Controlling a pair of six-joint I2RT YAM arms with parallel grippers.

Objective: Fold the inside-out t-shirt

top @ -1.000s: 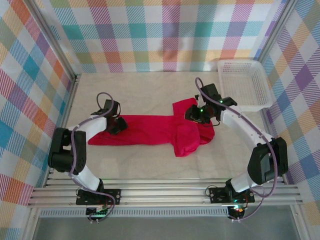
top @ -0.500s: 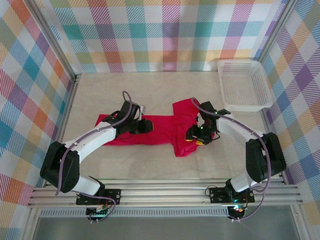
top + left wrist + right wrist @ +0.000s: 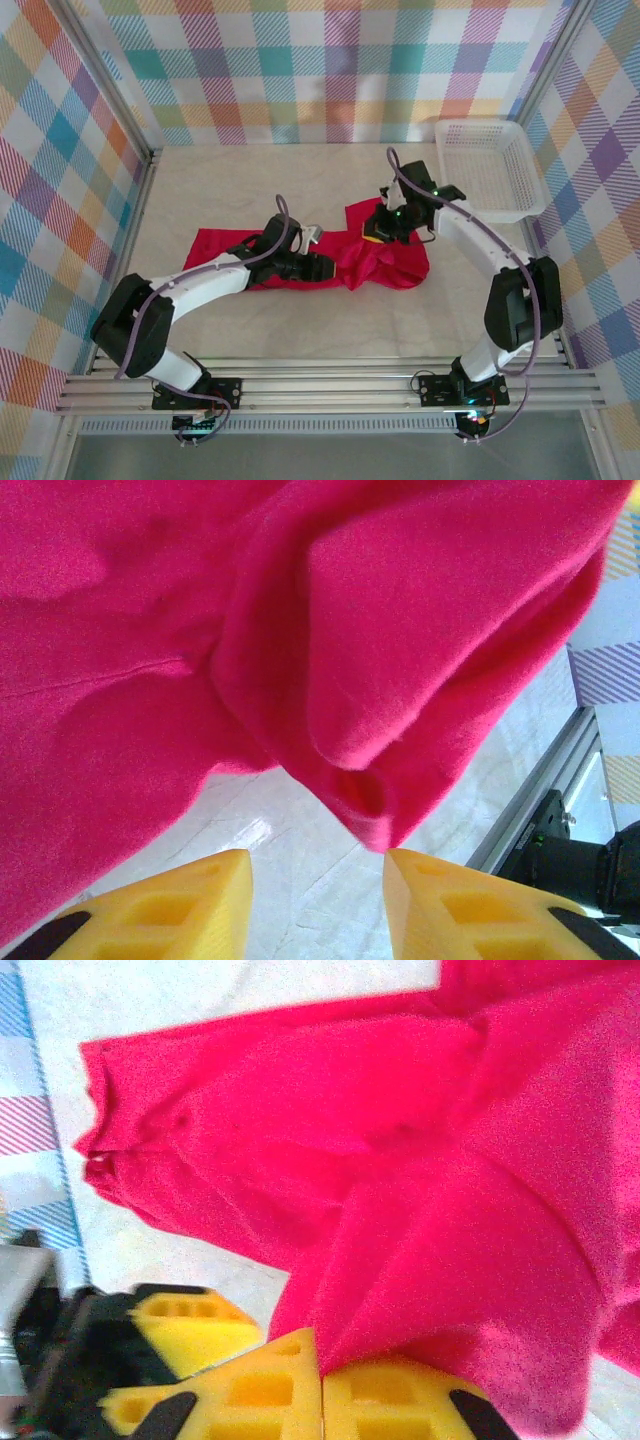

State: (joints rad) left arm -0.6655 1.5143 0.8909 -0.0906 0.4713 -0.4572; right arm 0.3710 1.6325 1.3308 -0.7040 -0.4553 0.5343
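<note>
1. Red t-shirt (image 3: 350, 250) lies on the table (image 3: 250, 180), centre of the workspace, long axis running left-right. The left part is flat. The right end is bunched and folded over on itself.
2. Right gripper (image 3: 375, 232) sits on the bunched right end, near the far edge of the shirt. In the right wrist view (image 3: 320, 1360) the yellow jaws are pressed together with a ridge of red fabric (image 3: 420, 1160) coming up from between them, so it has the shirt pinched.
3. Left gripper (image 3: 325, 268) is raised above the shirt's near edge, just left of the bunched part. In the left wrist view (image 3: 318, 855) the jaws stand apart with bare table between them. A rounded fold of fabric (image 3: 400, 680) hangs just in front, and its tip is at the right jaw's tip. Nothing is gripped.
4. The grippers are near each other, both at the right half of the shirt.
5. White mesh basket (image 3: 487, 214) is at the far right corner, apart from the shirt.
6. Plaid walls (image 3: 300, 70) surround the table.
</note>
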